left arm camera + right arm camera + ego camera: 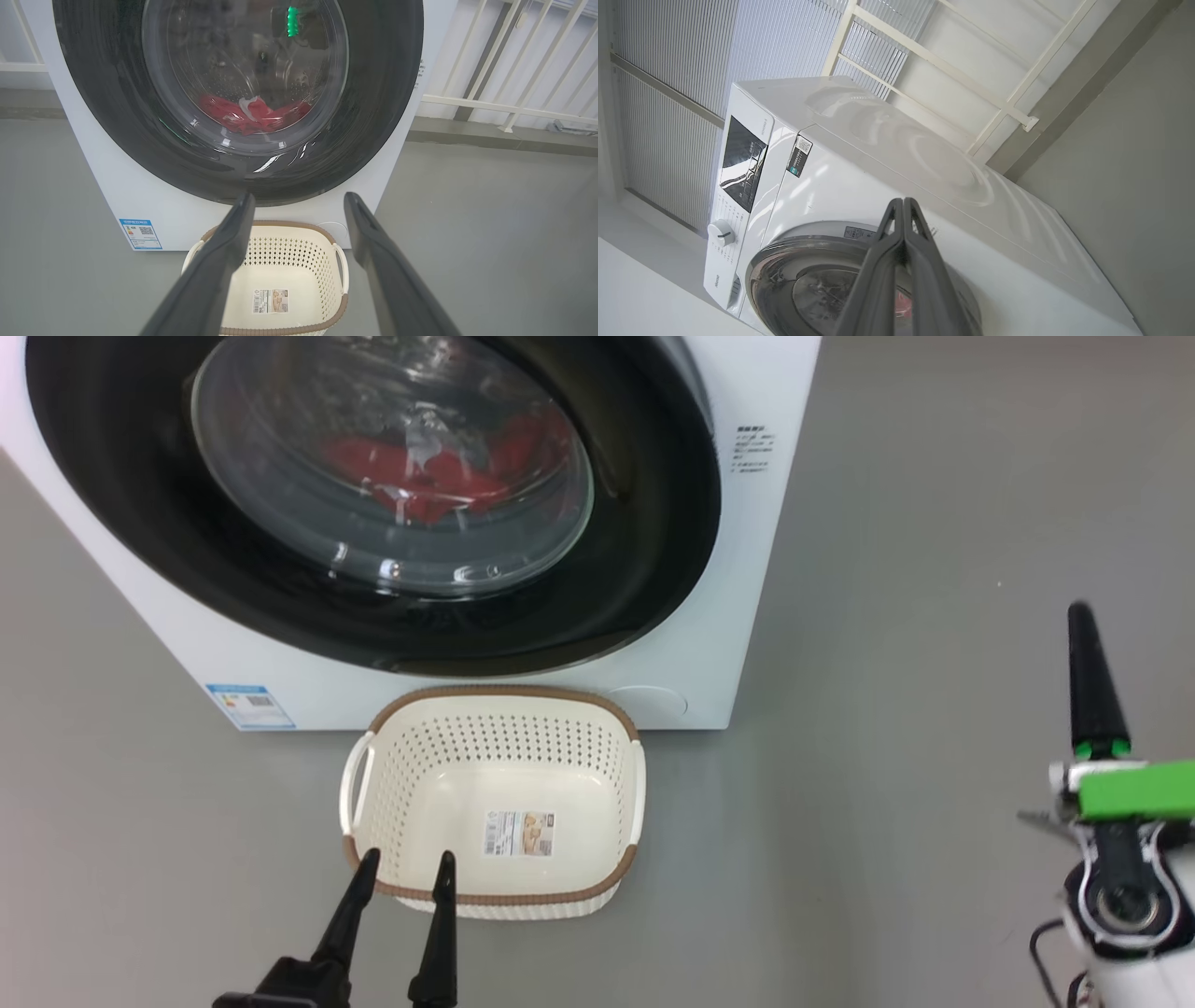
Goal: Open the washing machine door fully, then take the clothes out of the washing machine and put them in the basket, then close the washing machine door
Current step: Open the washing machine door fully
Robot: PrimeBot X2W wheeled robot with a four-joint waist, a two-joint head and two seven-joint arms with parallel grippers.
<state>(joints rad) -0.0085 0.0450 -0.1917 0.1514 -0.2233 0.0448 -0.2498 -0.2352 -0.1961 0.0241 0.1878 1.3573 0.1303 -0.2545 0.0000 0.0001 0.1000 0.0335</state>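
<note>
The head view looks steeply down from close above, with the washing machine door (392, 551) in the upper left of the frame, the basket (504, 693) at lower centre and grey floor (934, 616) on the right. The left wrist view sits above and in front of the basket, and faces the door almost straight on, so both views share the door, the red clothes (420, 476) behind its glass and the basket. The right wrist view is rolled on its side and stands farther off, showing the washing machine (887, 154) with its control panel (742, 163) at the left of the frame and the door at the bottom edge.
</note>
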